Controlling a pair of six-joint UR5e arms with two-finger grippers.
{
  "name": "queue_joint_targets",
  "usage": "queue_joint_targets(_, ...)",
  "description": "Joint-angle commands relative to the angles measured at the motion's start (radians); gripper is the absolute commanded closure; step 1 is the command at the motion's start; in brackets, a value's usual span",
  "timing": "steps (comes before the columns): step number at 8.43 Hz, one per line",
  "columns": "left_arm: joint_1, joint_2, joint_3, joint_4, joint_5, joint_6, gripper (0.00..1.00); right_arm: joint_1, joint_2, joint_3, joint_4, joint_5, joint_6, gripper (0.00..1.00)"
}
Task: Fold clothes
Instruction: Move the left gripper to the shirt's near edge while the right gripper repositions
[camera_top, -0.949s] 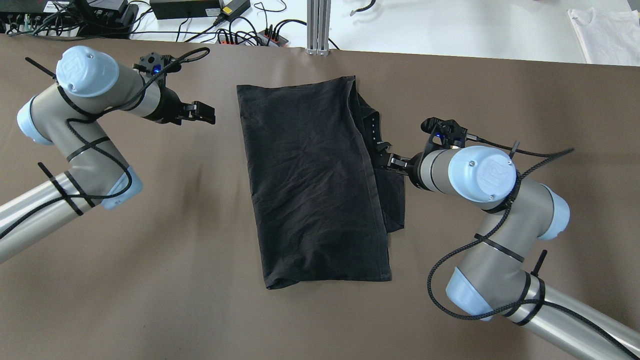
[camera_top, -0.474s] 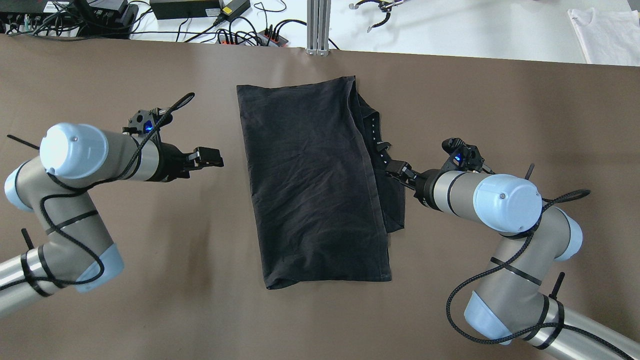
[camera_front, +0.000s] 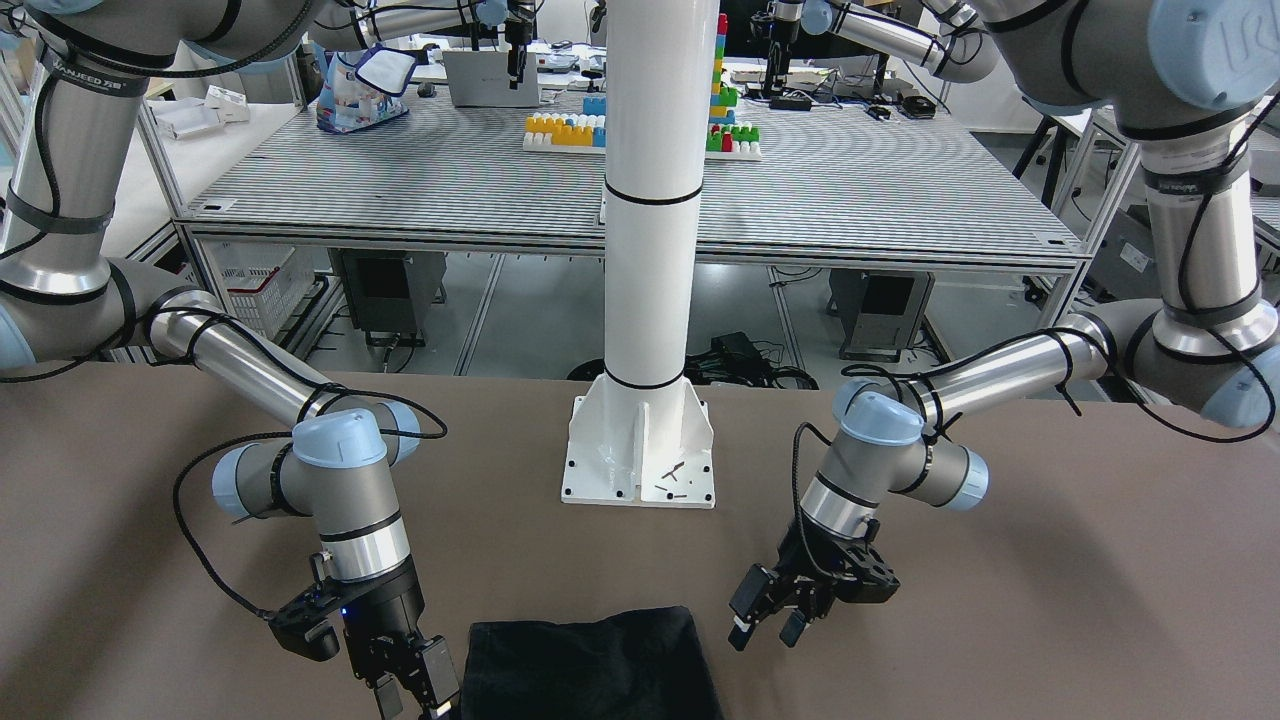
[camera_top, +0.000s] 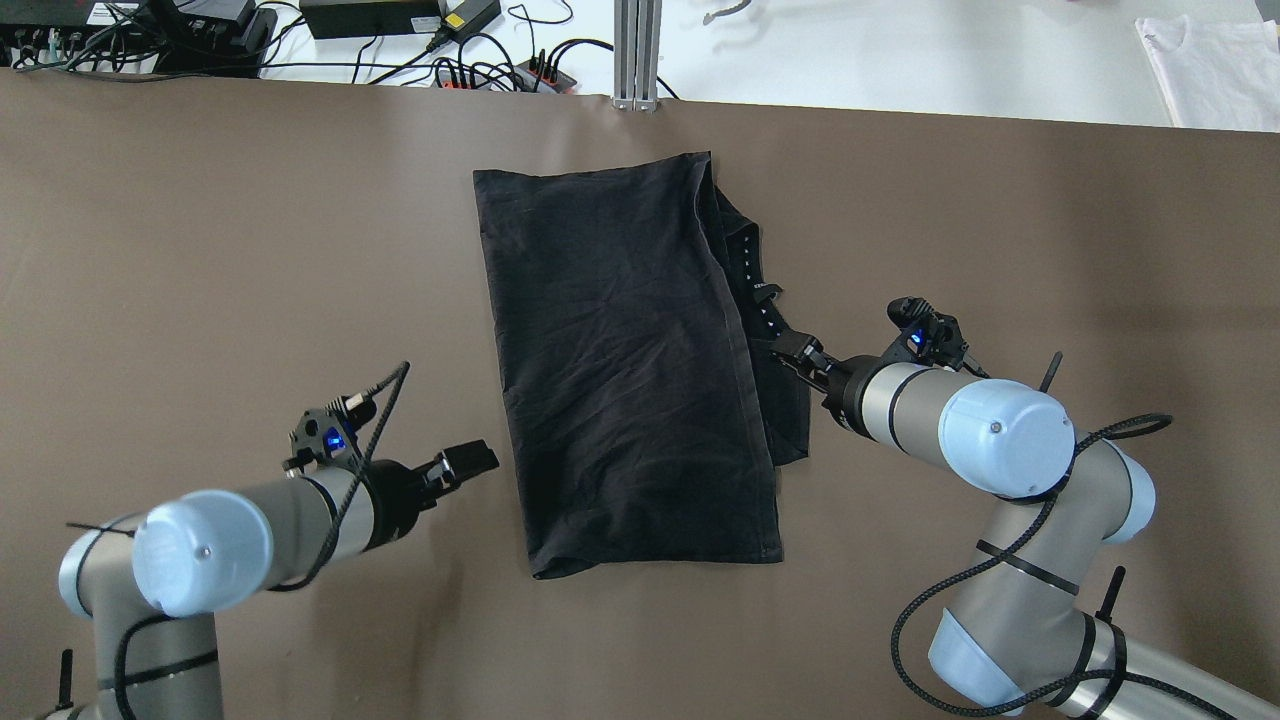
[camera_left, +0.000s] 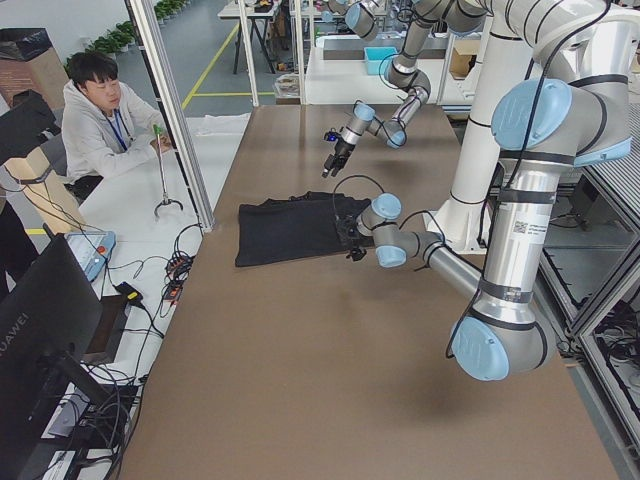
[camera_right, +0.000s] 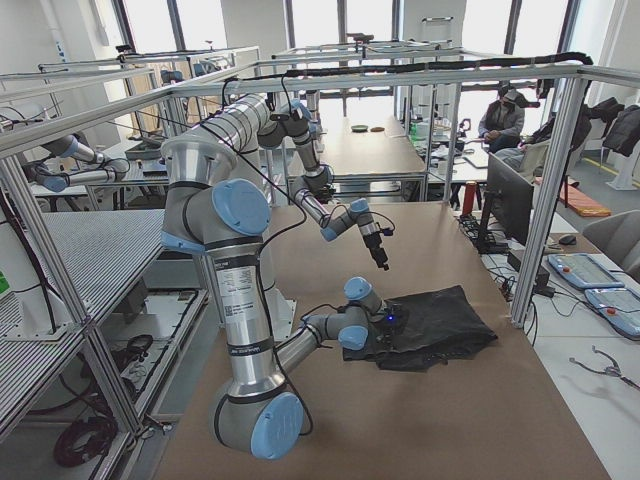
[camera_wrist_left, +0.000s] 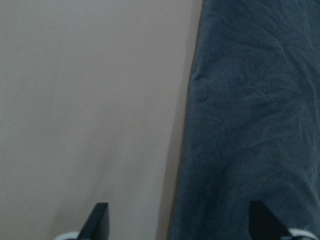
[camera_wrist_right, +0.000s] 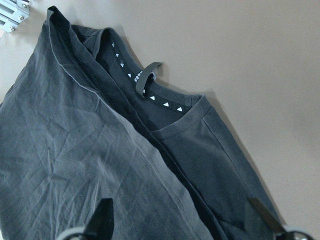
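The clothes are one black garment (camera_top: 620, 360) lying folded lengthwise on the brown table, its collar (camera_wrist_right: 165, 102) showing along the right edge. My left gripper (camera_top: 478, 460) is open beside the garment's left edge, close to the near corner. In the left wrist view that edge (camera_wrist_left: 192, 125) runs between the two fingertips (camera_wrist_left: 100, 220). My right gripper (camera_top: 800, 355) is open just over the right edge, next to the collar. The front view shows the garment (camera_front: 590, 670) between the left gripper (camera_front: 765, 620) and the right gripper (camera_front: 410, 690).
A white pole's base plate (camera_front: 640, 455) is bolted to the table on the robot's side. Cables and power strips (camera_top: 480, 70) and a white cloth (camera_top: 1210, 70) lie beyond the far edge. A person (camera_left: 100, 120) sits at the far side.
The left arm swept from the garment's far left side down toward the robot, ending near its near left corner. The right arm shifted a little toward the robot and stayed by the collar.
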Motion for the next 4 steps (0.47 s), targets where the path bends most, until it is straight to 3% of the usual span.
queue_joint_targets(1,0.138,-0.050,0.040,0.007,0.124,-0.119,0.00,-0.008,-0.001,-0.001,0.005,-0.010,0.000,0.07)
queue_joint_targets(3,0.145,-0.162,0.153,0.007,0.135,-0.130,0.00,-0.011,-0.018,-0.004,0.053,-0.010,-0.006,0.07)
queue_joint_targets(4,0.145,-0.171,0.162,0.006,0.135,-0.131,0.00,-0.014,-0.020,-0.002,0.056,-0.011,-0.006,0.07)
